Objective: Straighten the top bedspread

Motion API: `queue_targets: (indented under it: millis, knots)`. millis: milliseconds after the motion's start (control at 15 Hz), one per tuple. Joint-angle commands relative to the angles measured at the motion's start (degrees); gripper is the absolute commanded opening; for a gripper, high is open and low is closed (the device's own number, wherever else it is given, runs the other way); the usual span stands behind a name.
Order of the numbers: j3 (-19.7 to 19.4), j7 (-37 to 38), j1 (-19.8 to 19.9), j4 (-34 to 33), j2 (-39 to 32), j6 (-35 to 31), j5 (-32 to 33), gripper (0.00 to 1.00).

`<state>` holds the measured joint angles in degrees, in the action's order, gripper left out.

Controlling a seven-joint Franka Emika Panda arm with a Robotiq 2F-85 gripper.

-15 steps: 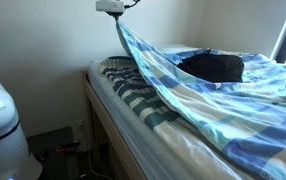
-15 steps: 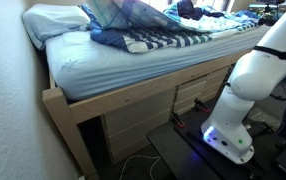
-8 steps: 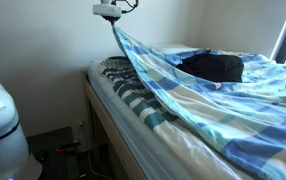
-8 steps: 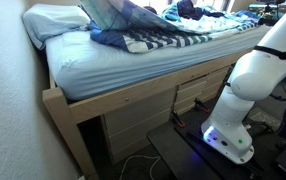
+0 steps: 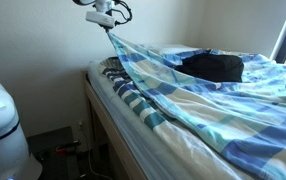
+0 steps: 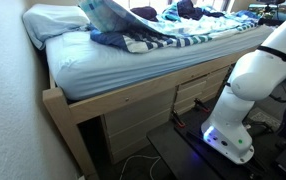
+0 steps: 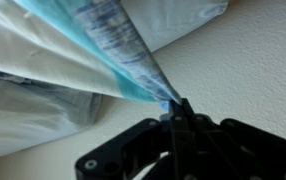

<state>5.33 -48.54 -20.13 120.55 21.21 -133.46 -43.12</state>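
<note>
The gripper (image 5: 106, 24) is hanging at the upper left, above the bed's wall-side end. Its jaws are pressed together, pinching 1 corner of the top bedspread (image 5: 188, 98). From that pinch the cloth is running down and rightward as a raised ridge, then spreading over the mattress. Its long axis is lying along that line, away from the gripper. A narrow-striped cloth (image 5: 133, 102) is showing beneath. A dark bundle (image 5: 213, 67) is lying farther right. The bedspread's right edge is being cut off by the frame.
</note>
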Motion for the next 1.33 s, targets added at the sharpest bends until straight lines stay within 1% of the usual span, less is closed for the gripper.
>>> queue_targets:
  millis: [0,333,533,600,1000,1267]
  knots:
    - [0.76,2.90,-0.27,4.07,3.96,2.03,-2.36,0.01]
    - [0.84,3.40,-0.89,6.58,5.39,4.14,-3.87,0.01]
    - [0.67,2.60,-1.38,7.67,5.31,5.35,-6.49,0.01]
    - [0.33,1.30,-1.89,8.11,5.25,5.66,-8.54,0.01]
    - [0.61,0.96,-0.97,11.57,4.39,8.67,-13.76,0.01]
    - [0.60,0.52,0.12,15.11,4.03,9.29,-15.51,0.01]
